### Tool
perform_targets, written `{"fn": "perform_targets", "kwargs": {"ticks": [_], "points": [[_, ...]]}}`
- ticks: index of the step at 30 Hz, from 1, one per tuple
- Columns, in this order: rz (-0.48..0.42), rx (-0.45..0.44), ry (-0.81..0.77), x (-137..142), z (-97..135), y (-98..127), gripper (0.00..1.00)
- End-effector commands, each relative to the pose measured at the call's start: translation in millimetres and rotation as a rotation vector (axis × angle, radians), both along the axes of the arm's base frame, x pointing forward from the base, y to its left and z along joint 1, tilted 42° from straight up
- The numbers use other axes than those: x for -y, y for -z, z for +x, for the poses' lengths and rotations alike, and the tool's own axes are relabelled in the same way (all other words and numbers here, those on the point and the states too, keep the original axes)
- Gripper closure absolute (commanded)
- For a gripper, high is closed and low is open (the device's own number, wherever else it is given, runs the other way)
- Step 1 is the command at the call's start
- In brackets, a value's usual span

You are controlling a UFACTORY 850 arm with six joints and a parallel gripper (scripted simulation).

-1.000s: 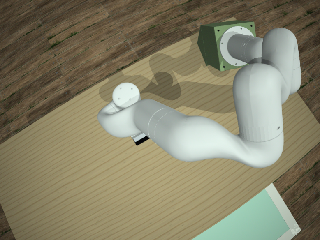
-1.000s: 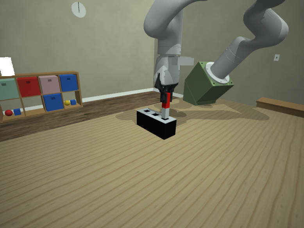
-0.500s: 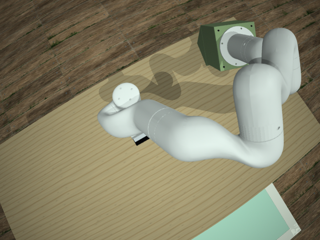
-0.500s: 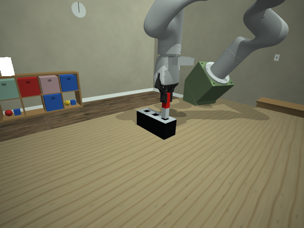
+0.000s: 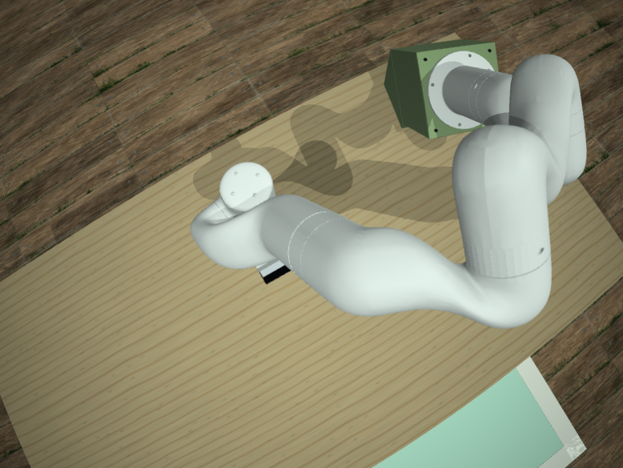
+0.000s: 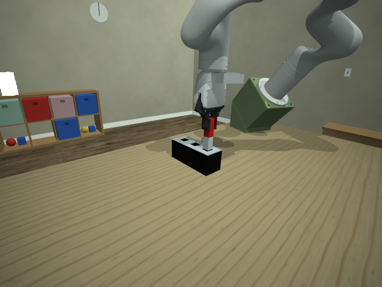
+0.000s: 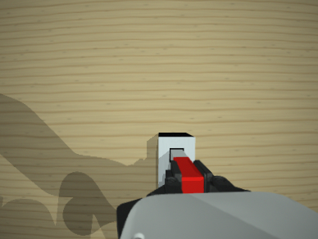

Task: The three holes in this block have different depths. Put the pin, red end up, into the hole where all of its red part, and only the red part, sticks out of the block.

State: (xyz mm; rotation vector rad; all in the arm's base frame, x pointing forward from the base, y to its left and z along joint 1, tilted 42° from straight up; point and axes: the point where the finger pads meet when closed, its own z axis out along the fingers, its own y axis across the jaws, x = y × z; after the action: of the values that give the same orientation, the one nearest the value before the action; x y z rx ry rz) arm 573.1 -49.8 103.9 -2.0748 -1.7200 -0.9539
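A black block [image 6: 196,155] with a pale top and three square holes lies on the wooden table. My gripper [image 6: 209,123] is shut on the red end of the pin [image 6: 208,133], which stands upright, red end up. The pin's grey lower part enters the hole at the block's near end, and a stretch of grey shows above the block's top. The other two holes [image 6: 190,141] are empty. In the wrist view the red end [image 7: 187,173] sits between my fingers over the block's pale top [image 7: 176,157]. In the overhead view my arm hides all but a corner of the block [image 5: 274,272].
The green robot base [image 6: 260,104] stands behind the block. A shelf with coloured bins [image 6: 49,117] stands by the far wall. A low wooden bench [image 6: 351,133] is at the right. A mint-green mat [image 5: 492,428] lies beyond the table's edge.
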Motion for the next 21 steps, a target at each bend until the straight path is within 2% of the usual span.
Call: {"fn": "perform_targets", "kwargs": {"ticks": [1,21], "points": [[-0.001,0.002,0.001,0.0,0.6,-0.1,1.00],[-0.001,0.002,0.001,1.0,1.9,0.2,1.00]]}}
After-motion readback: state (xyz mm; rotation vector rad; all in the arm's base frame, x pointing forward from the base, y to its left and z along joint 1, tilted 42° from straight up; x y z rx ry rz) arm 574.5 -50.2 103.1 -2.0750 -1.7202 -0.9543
